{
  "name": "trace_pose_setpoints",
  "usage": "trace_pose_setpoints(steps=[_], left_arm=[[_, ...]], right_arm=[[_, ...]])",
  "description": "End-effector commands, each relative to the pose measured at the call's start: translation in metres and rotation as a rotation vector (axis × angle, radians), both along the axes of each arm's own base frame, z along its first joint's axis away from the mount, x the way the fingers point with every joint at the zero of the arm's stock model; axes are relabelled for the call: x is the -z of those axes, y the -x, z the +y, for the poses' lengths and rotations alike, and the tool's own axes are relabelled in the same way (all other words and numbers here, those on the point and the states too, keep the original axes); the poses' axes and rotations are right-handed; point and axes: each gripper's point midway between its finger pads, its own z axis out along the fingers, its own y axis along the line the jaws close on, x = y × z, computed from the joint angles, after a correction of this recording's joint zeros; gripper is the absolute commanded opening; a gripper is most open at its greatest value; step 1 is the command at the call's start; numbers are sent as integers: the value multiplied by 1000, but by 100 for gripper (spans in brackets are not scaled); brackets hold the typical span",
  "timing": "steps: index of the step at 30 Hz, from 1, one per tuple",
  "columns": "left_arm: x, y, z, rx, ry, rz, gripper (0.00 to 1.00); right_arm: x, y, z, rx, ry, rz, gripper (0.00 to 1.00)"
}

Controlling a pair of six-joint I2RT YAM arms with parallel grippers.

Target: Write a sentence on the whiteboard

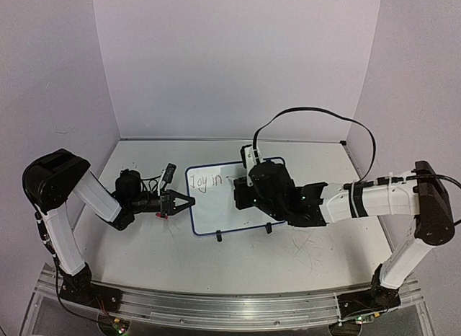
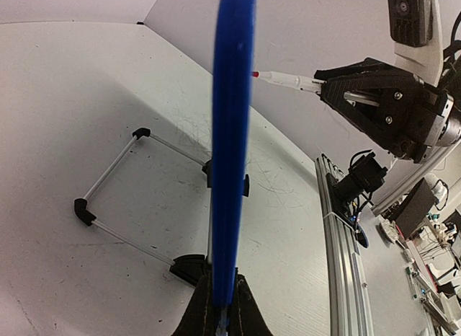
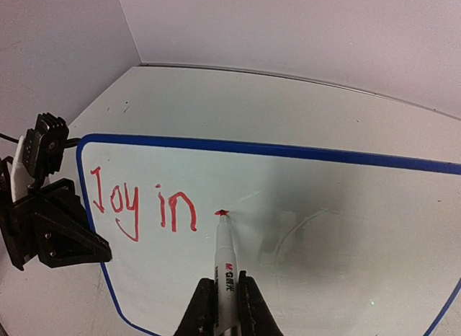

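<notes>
I have the whiteboard (image 1: 223, 210) at the centre of the top view: glossy white, rounded corners, a thin blue rim, two small black feet at its lower edge. My left gripper (image 1: 190, 201) is clamped on its left edge. The sentence (image 3: 140, 206) reads only "Joy in", in thin red letters at the board's upper left. My right gripper (image 3: 222, 296) is closed around a marker (image 3: 225, 253), its red tip at the surface just right of "in".
</notes>
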Motion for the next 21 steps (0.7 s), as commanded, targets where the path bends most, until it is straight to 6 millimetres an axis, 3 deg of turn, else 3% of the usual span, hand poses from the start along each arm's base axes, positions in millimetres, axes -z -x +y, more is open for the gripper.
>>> trace_pose_setpoints(steps=[1,8,21], left_arm=[[-4,-6,5,-34,-8,-10,0],[-4,-6,5,-34,-8,-11,0],[-4,-6,4,-31,-9,-11,0]], right_arm=[[-18,-8,-19,85,-34,-35,0],[-19,-9,-23,99,-35,-40,0],[-20,-13,-7,64,-45,-60,0]])
